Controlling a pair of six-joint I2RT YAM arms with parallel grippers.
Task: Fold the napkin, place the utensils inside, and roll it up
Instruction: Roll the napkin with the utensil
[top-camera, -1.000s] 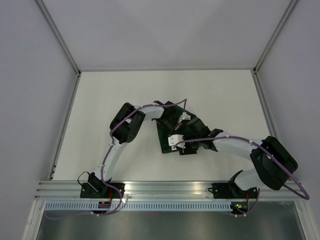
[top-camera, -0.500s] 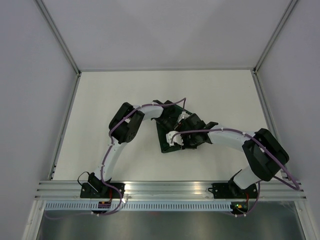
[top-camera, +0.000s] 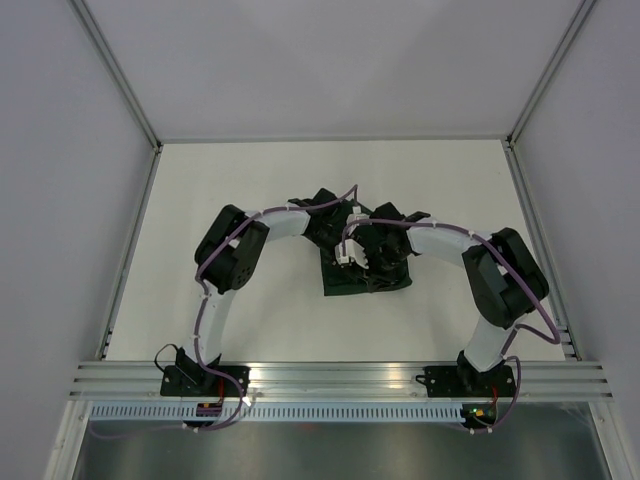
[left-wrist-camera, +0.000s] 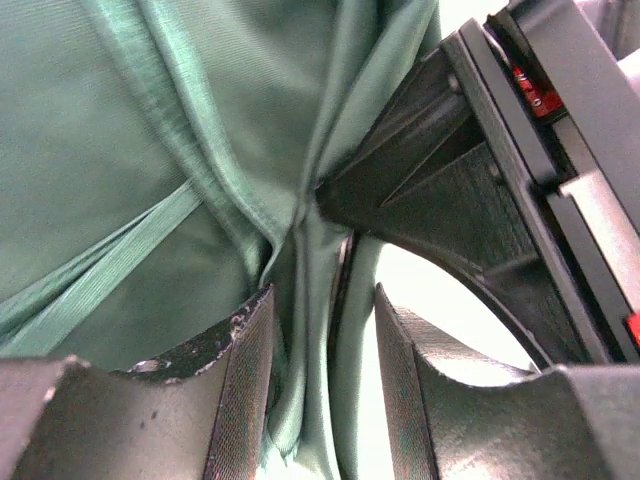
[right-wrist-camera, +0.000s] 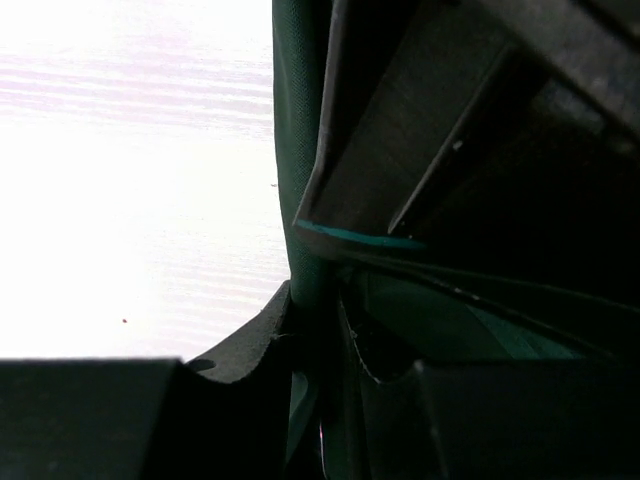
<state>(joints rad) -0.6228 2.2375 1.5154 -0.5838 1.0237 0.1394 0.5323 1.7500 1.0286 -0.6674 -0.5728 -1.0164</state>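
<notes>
Folding dark green glossy fabric napkin (top-camera: 342, 284), lying bunched at the white counter (top-camera: 230, 190) middle | right pincer (right-wrist-camera: 315, 335) is pinching a raised edge; left pincer (left-wrist-camera: 320, 340) is straddling a fold, narrowly spread | advice: be drawing that edge over evenly, avoiding twists | wrist views are showing both grips; top view is hiding them

Top external looks steeply down from high up on the near side of the napkin (top-camera: 365, 282), far enough off to take in the whole table (top-camera: 230, 180). The left wrist view is jammed right against the napkin's folds, and the right wrist view skims its edge just as close. All 3 views share that cloth.
</notes>
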